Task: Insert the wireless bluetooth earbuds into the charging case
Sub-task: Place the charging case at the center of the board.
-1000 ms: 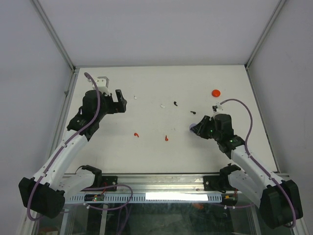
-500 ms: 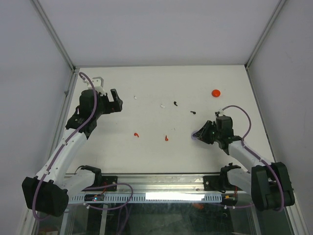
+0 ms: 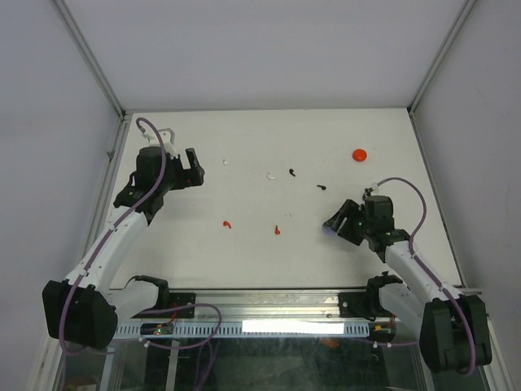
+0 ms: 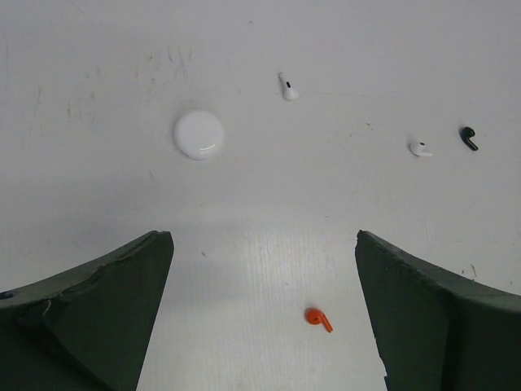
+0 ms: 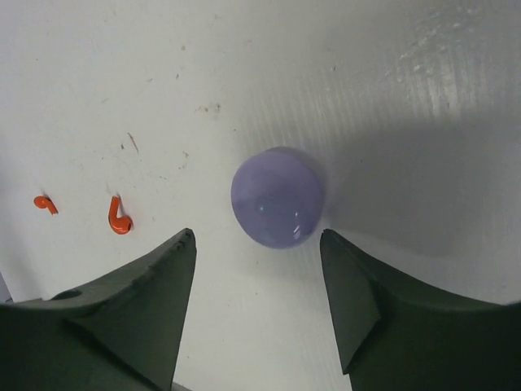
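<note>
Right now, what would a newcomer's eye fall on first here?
The round lilac case lies on the table just ahead of the right gripper, whose jaws stand apart. Two red earbuds lie to its left in the right wrist view, and a round red case sits far right in the top view.

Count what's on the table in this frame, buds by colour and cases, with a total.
White buds: 2
Black buds: 2
Red buds: 2
Cases: 3 (red, white, lilac)
Total: 9
</note>
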Available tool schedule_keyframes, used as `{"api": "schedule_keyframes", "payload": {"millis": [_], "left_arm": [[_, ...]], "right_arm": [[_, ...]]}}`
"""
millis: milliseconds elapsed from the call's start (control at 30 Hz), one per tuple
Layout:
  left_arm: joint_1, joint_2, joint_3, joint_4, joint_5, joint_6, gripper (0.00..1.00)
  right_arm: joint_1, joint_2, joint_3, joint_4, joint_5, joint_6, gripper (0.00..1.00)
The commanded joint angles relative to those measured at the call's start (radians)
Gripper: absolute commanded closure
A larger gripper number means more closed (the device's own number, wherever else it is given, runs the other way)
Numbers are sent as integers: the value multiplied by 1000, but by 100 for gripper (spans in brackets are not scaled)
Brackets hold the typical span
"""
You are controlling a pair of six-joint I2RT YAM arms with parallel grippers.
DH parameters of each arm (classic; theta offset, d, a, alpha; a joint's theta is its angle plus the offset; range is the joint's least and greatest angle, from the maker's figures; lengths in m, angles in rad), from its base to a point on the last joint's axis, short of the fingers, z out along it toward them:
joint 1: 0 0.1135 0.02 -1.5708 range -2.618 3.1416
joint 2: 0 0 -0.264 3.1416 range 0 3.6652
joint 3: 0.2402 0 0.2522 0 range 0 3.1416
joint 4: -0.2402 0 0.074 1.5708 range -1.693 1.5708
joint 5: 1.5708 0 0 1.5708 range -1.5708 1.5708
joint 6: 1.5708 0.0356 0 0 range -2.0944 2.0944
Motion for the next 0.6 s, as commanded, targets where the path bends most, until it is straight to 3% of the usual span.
{"api": "schedule_keyframes", "payload": {"millis": [0, 233, 400, 567], "left_arm": [[21, 39, 25, 50, -11, 10, 1], [47, 238, 124, -1, -25, 22, 1], [51, 425, 261, -72, -75, 104, 4], [54, 567, 390, -118, -28, 210, 4]], "right_arm": [[-3, -84, 61, -46, 22, -45, 31], [-3, -165, 83, -77, 30, -135, 23], [-3, -238, 91, -69, 18, -183, 20], [-2, -302, 82, -47, 5, -207, 19]]}}
